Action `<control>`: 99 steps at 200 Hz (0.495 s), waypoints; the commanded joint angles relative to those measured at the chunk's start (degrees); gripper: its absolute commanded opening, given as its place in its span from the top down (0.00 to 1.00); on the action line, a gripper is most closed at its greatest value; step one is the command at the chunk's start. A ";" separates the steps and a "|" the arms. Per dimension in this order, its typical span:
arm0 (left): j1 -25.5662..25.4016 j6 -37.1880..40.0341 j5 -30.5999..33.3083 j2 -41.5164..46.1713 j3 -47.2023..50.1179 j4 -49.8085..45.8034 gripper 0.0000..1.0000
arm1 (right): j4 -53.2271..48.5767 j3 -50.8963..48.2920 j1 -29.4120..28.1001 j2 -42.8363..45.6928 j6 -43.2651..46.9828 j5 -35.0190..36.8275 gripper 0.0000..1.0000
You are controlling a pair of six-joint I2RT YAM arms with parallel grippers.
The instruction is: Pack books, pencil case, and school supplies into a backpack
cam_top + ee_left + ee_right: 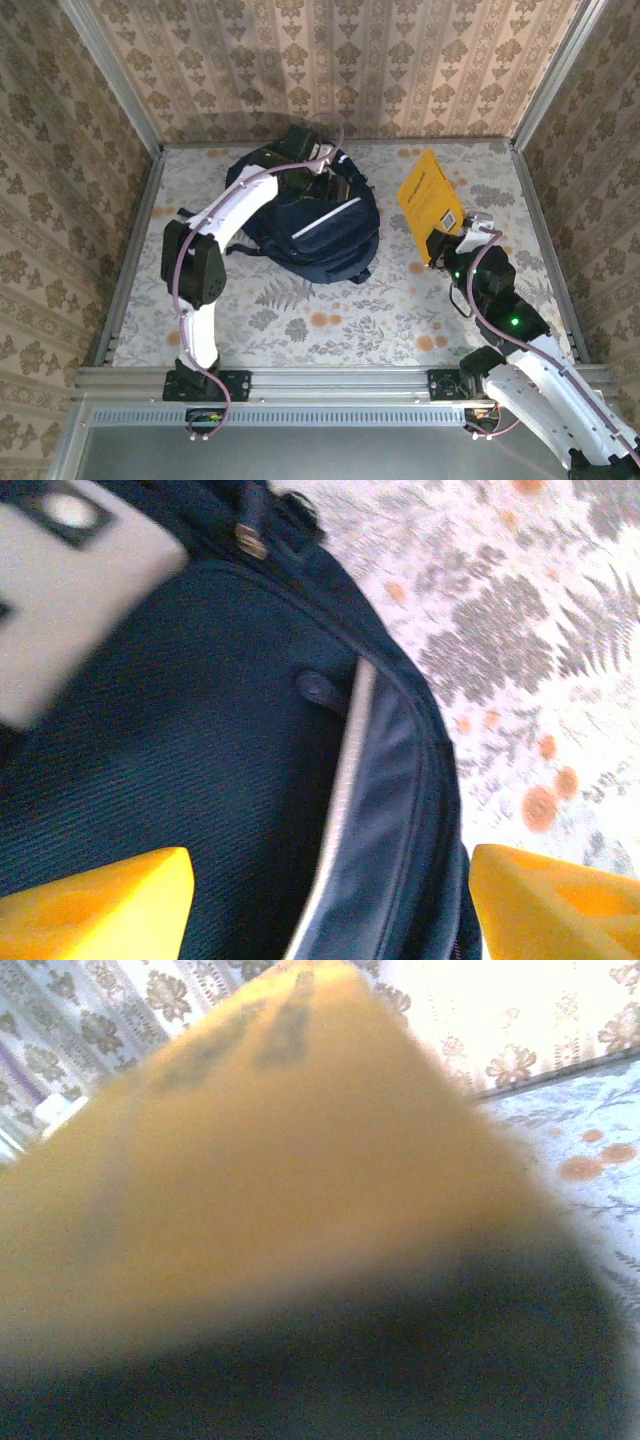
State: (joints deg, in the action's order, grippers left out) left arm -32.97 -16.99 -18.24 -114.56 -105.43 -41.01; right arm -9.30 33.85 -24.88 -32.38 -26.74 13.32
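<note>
The yellow book (430,200) is clamped in the right gripper (447,243); next the backpack (320,235) (left gripper (330,908) over it, jaws apart) should probably be held open.

Open tabletop (330,320) along the near side, from the arm bases up to the backpack (320,235): bare, easy to cross. Another bare strip, narrower, between backpack and yellow book (432,200). Blocked at middle-left by the backpack's bulk, with the left arm (235,205) arched over its left side and the left hand (322,163), fingers spread wide, above its far end. Blocked on the right by the book, tilted up in the right hand (455,240)'s pinch. Hemmed by patterned walls (330,60) on three sides.
</note>
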 commanded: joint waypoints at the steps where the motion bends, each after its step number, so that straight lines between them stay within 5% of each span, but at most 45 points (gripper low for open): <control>1: 0.74 3.73 -8.31 -5.65 -0.53 -4.45 0.26 | 3.64 0.88 0.32 0.57 0.65 -4.12 1.00; 99: -1.74 2.49 -15.77 -5.22 1.57 -3.11 0.37 | 4.70 -0.95 0.41 -0.83 -1.61 -7.96 1.00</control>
State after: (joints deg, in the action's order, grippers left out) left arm -33.36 -14.90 -29.50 -122.85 -104.90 -43.11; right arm -9.65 33.50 -24.73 -33.58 -27.18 7.31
